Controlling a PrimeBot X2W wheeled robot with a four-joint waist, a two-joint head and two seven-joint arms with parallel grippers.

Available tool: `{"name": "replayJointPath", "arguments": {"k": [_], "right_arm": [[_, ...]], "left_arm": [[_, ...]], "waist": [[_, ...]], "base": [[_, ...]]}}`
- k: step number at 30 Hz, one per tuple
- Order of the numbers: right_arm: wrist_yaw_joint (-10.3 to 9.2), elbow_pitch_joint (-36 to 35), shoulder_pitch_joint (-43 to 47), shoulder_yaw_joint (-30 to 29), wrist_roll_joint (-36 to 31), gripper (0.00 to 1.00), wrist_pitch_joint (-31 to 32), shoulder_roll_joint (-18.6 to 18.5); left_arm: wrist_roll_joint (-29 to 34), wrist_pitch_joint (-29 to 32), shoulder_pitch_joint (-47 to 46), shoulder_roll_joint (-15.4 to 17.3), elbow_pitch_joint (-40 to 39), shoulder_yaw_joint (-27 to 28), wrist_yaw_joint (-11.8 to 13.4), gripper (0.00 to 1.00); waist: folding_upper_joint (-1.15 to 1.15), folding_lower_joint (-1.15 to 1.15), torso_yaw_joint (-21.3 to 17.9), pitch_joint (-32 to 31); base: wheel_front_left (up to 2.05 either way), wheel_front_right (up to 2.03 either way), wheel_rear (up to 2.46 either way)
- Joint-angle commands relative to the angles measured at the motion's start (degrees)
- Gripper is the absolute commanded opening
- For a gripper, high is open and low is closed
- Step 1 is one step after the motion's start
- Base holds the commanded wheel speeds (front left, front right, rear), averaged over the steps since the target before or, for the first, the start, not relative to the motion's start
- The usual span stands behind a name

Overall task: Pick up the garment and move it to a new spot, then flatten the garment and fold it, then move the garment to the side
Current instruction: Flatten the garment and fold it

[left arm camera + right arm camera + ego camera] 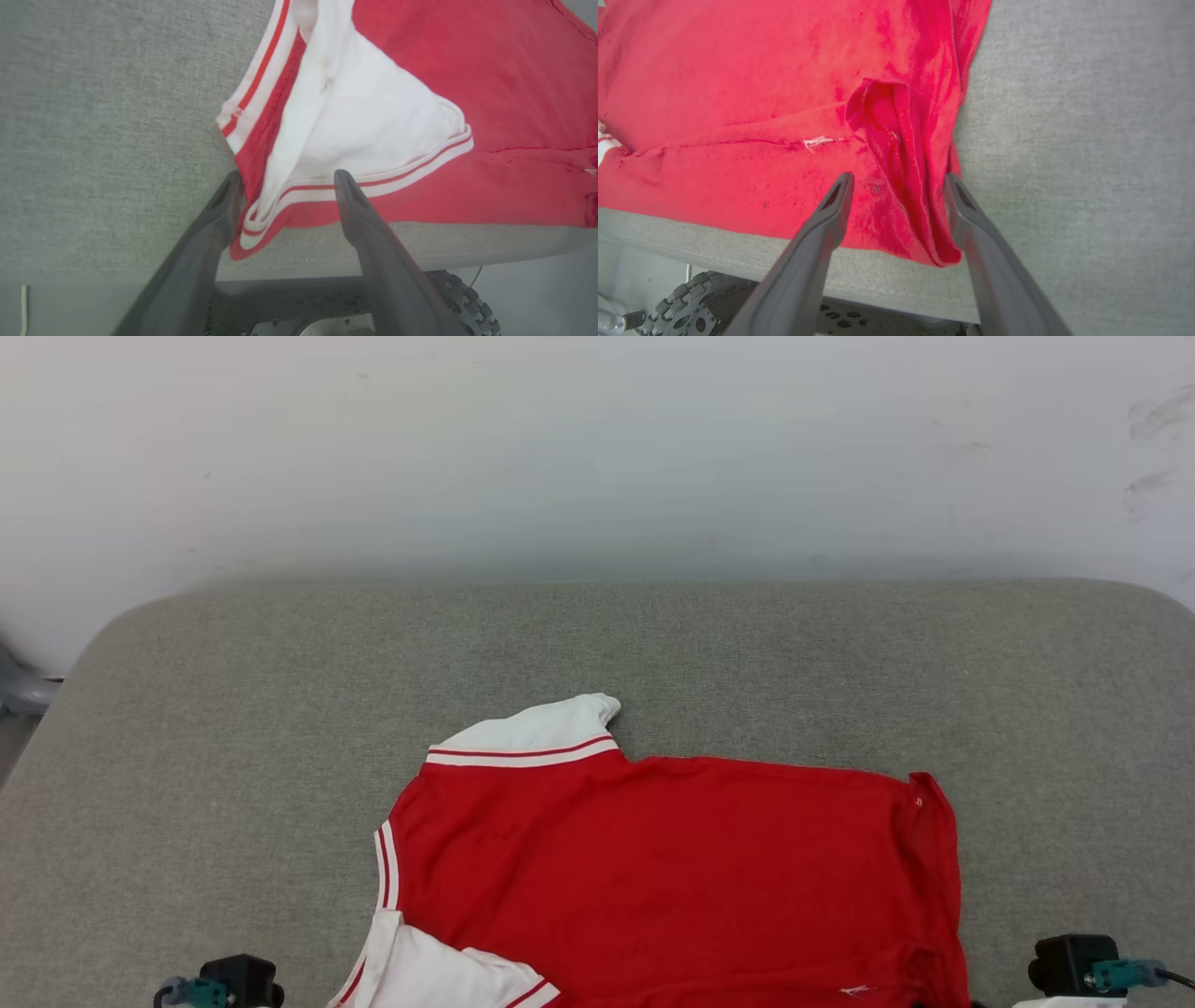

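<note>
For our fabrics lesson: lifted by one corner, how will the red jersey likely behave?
Probably floppy: the jersey bunches in folds at its hem corner. Likely light, lying thin on the cushion. Pushed, it would probably wrinkle on that rough weave.

Shirt (672, 868) lies on table (233, 709) at its front edge; left pincer (287, 175) over sleeve corner, right pincer (899, 176) over hem corner.

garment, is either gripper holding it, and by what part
Nothing is held: the left gripper and right gripper stand open, straddling the near edge of the garment.

One garment (672, 877), one left claw (287, 175), one right claw (899, 176), one cushion (280, 709).
</note>
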Motion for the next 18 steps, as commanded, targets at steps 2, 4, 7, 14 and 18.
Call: {"name": "replayJointPath", "arguments": {"k": [2,4,7,14,18], "right_arm": [[-0.04,-0.85,0.22,-0.45,-0.66,1.00,-5.71,0.71],[-0.04,-1.42,-0.47,-0.86,-1.49,1.00,-10.36,1.02],[-0.04,-2.22,-1.85,-1.81,-3.27,1.00,-16.73,1.88],[-0.04,-5.83,-6.22,-3.45,-8.35,1.00,-23.42,4.03],[-0.04,-7.99,-8.17,-3.69,-9.74,1.00,-24.39,4.33]], "left_arm": [[1.26,-1.52,-1.94,-0.51,0.60,0.35,-0.53,1.00],[2.47,-3.29,-2.98,-0.56,0.94,0.91,-0.59,1.00],[4.62,-6.31,-4.61,-0.87,0.84,1.41,-0.79,1.00],[9.88,-14.19,-10.25,-2.03,1.38,2.82,-2.68,1.00],[12.25,-17.39,-13.61,-2.36,1.26,3.67,-3.26,1.00]], "waist": [[0.00,0.00,-0.15,-0.11],[0.00,0.00,-0.42,-0.24],[0.00,0.00,-0.84,-0.39],[0.00,0.00,-2.11,1.43],[0.00,0.00,-2.21,4.26]], "base": [[0.00,0.00,0.00],[0.00,0.00,0.00],[0.00,0.00,0.00],[0.00,0.00,0.00],[0.00,0.00,0.00]]}}
